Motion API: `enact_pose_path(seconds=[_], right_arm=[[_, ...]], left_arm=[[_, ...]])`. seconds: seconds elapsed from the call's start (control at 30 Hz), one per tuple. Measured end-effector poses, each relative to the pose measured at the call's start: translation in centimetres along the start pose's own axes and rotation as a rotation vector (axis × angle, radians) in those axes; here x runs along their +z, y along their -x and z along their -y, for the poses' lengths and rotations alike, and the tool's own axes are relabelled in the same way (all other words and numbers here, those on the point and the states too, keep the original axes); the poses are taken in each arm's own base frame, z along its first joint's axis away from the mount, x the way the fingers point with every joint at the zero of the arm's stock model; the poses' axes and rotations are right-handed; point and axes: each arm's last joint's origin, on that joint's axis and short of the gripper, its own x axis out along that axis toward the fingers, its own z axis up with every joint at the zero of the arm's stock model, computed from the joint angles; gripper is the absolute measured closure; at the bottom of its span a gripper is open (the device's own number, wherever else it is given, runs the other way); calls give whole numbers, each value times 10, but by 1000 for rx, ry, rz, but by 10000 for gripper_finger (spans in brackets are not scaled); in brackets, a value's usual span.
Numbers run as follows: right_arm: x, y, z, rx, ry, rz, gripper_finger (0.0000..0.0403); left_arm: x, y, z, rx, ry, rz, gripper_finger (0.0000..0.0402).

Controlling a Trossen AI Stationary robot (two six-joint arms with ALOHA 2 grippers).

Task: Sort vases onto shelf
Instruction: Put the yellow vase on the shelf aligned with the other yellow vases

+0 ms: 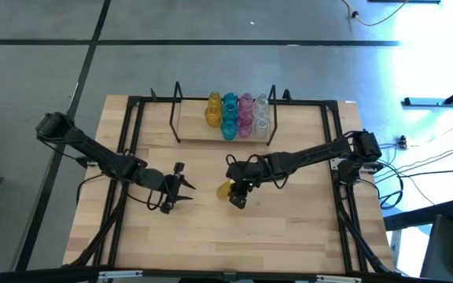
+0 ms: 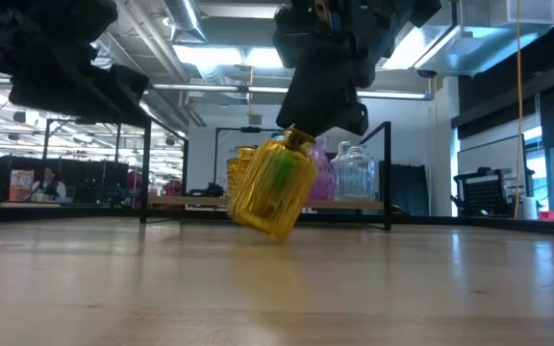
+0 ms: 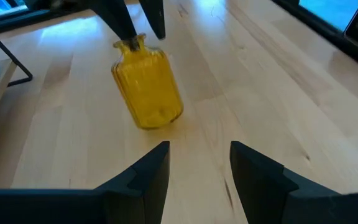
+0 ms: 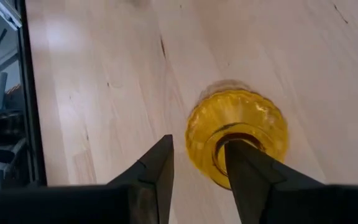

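Yellow vase (image 2: 275, 192): tilted near the middle of the surface (image 1: 289, 228), base touching the wood, neck beside the parted fingers of the right hand (image 1: 238, 196), grip uncertain. Left hand (image 1: 185, 189): fingers apart, empty, nearby. Shelf (image 1: 195, 132): far edge, holding yellow, teal, pink and clear vases (image 1: 238, 115).

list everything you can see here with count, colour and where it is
yellow vase: 1, yellow, tilted on the table centre at the right gripper
shelf vases: several in rows, yellow, teal, pink, clear, on the shelf
shelf: 1, light wood with black wire ends, table's far side
table: 1, light wood, black frame
person: 1, far background in the low view
left gripper: open, empty, left of the yellow vase
right gripper: at the yellow vase's neck
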Motion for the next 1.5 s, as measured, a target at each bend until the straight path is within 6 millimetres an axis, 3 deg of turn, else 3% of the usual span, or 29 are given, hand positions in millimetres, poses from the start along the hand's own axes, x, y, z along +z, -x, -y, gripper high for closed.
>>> enact_pose_path(seconds=[0.77,0.93,1.1,1.23,1.5], right_arm=[[5,2,5,57,26,-16,276],[7,28,-4,163,75,-24,276],[3,57,-12,79,116,42,276],[-9,65,-22,-7,167,42,276],[-58,63,-52,-356,346,60,276]], left_arm=[[-3,-9,2,4,-27,-5,240],[-2,-9,2,4,-25,4,240],[-1,-9,2,12,-43,12,240],[3,-13,0,25,-26,60,240],[9,-32,-8,69,26,201,240]])
